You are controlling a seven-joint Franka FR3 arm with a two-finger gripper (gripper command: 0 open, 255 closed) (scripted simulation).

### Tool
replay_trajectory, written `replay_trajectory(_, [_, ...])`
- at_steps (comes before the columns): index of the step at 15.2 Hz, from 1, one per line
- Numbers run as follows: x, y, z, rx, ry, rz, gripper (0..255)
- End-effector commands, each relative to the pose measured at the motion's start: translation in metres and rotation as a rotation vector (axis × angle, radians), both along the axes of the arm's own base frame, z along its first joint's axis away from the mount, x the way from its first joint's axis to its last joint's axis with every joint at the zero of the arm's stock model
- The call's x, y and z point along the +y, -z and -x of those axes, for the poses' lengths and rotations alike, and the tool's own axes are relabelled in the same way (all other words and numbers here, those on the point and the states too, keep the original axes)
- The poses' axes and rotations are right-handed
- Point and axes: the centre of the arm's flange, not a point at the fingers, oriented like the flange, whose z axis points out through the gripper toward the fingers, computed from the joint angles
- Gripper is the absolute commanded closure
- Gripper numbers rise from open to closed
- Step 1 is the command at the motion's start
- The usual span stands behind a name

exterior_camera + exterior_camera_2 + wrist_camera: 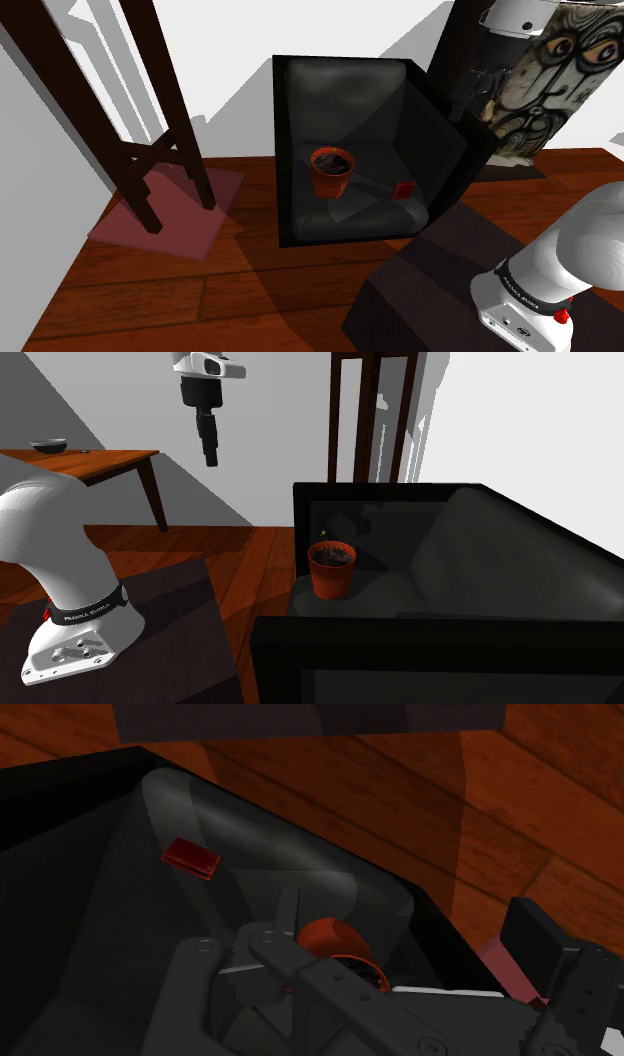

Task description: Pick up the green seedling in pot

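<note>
Shoulder view: reddish-brown seedling pot [331, 172] sits upright mid-frame on the black armchair [345, 90] seat, top exposed, so probably meant for a grab from above | gripper [211, 460] hangs upper left in second exterior view, well apart from the pot, touching nothing | spread or together? honestly can't tell

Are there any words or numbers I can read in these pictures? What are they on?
White lettering on the arm's black band: "FRANKA EMIKA".
Painted face panel: a drawing, no readable words.
Red-brown pot: no label.
Small red thing on the dark seat: no text to be seen.
</note>
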Motion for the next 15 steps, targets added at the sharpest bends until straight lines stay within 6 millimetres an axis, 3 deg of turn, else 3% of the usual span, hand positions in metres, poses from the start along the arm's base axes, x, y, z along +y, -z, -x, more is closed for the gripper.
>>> replay_trajectory(1, [0.000,0.000,0.000,0.000,0.000,0.000,0])
replay_trajectory(15, [0.027,0.117,-0.147,0.037,0.023,0.034,0])
